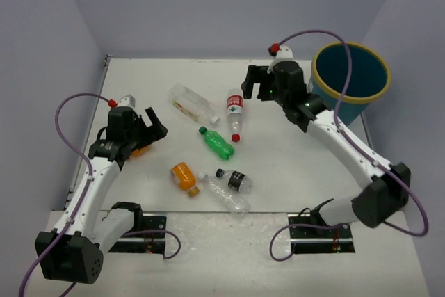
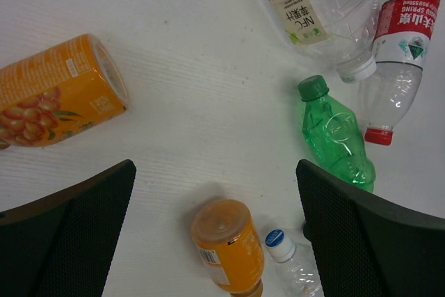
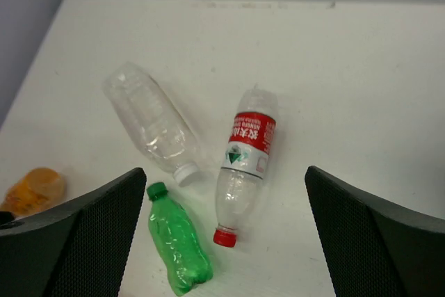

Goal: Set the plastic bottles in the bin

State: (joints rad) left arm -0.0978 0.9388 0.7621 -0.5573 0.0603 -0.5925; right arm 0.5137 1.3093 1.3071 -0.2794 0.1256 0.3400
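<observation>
Several plastic bottles lie on the white table: a large clear one with a pale label (image 1: pixel 191 102), a red-labelled one (image 1: pixel 236 110), a green one (image 1: pixel 217 142), an orange one (image 1: pixel 183 176), a black-labelled one (image 1: pixel 234 180) and a clear blue-capped one (image 1: pixel 226 197). A second orange bottle (image 2: pixel 59 92) lies by my left gripper (image 1: pixel 149 129), which is open and empty above the table's left side. My right gripper (image 1: pixel 257 83) is open and empty, left of the teal bin (image 1: pixel 368 95), above the red-labelled (image 3: pixel 247 165) and green (image 3: pixel 177 241) bottles.
The bin stands at the table's far right corner. Grey walls close the left, back and right sides. A purple cable of the right arm loops over the bin's rim.
</observation>
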